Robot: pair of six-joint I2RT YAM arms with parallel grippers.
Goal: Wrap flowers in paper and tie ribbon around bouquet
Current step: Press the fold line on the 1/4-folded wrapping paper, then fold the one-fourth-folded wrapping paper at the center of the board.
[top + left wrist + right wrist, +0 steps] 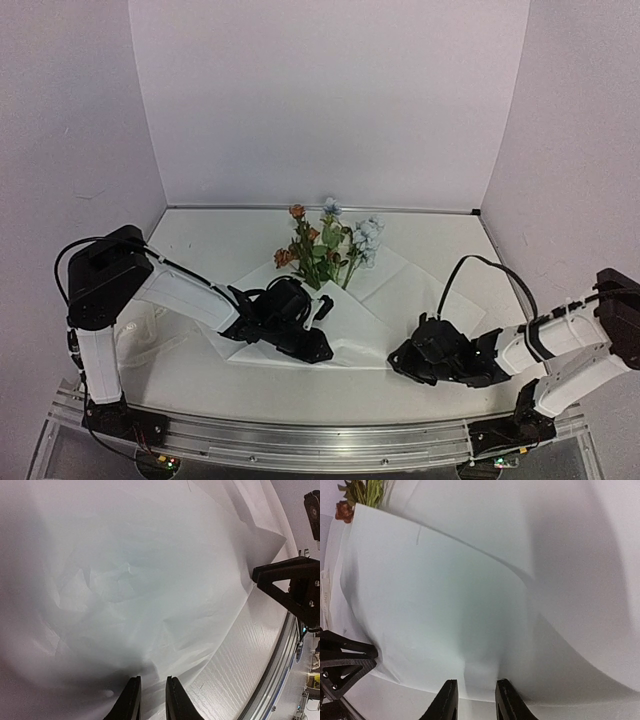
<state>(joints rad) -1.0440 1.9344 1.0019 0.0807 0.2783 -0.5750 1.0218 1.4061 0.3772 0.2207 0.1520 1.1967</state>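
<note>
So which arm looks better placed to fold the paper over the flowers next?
Probably the left: the left gripper is on the paper right below the flowers, while the right gripper sits at its near right corner.

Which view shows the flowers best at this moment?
The top external view: the flowers show whole there, orange and pale blue blooms and green stems lying on the white paper. The right wrist view catches only one orange bloom and some stems at its top left corner. The left wrist view shows none, only paper.

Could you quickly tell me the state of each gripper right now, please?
Left gripper: jaws partly open at the paper; a grip cannot be told.
Right gripper: jaws partly open at the paper's near edge; a grip cannot be told.
</note>
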